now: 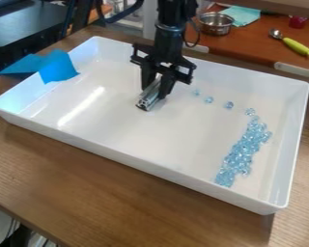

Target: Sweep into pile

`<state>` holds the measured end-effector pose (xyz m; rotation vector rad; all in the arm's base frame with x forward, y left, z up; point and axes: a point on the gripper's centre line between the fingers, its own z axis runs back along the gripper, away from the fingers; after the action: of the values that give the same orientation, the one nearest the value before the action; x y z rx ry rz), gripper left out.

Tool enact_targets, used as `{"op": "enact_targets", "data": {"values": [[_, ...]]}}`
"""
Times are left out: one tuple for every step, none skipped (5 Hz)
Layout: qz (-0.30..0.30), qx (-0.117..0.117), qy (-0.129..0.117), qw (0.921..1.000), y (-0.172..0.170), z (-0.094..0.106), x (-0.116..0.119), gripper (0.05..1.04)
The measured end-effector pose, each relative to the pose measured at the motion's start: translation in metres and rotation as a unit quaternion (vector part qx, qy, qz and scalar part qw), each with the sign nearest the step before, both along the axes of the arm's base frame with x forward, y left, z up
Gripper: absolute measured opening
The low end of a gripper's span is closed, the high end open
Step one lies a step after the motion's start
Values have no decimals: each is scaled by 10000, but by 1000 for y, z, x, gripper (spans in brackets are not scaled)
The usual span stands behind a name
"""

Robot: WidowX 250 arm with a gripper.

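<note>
Camera view: black gripper (pixel 154 93) comes down from the top edge on the black arm (pixel 169 31), hanging over the upper middle part of the white tray (pixel 160 166). Fingers closed around a silver metal bar (pixel 143 102), one on either side; bar is tilted, lower end sticking out past the fingertips toward the near left, low by the tray floor. Can't tell if it touches the floor.

Clear light-blue beads (pixel 240 153) are in the tray, right-hand part, bunched in a long uneven band. Band runs from near the right wall down toward the near wall, beads touching or overlapping. Four stray beads (pixel 229 104) make a loose row, spaced apart, going from the band's far end back toward the gripper. Gripper and bar are left of all the beads, apart from them.

Blue sheet (pixel 56 66) folded over the tray's left rim, part inside, part outside. Tray sits on a brown wood table (pixel 83 179). Behind, on an orange-brown counter (pixel 254 46): metal bowl (pixel 216 23), pale green cloth (pixel 242 15) beside it, spoon with yellow-green handle (pixel 297 46), small red item (pixel 298 21) near the top edge.
</note>
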<state>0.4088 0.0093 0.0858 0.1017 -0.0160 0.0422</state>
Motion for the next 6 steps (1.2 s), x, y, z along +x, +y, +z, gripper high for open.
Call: {"op": "enact_targets", "data": {"values": [[-153, -86, -36, 9998, -25, -1, 0, 377], [-422, -308, -25, 9986, -77, -1, -11, 377], [-605, -460, 100, 9971, -100, -1, -18, 378], [-673, -469, 88, 9966, -113, -1, -21, 377], [-945, -530, 123, 9940, -134, -1, -25, 377], [-1061, -741, 293, 9912, -137, 4, -25, 377]]}}
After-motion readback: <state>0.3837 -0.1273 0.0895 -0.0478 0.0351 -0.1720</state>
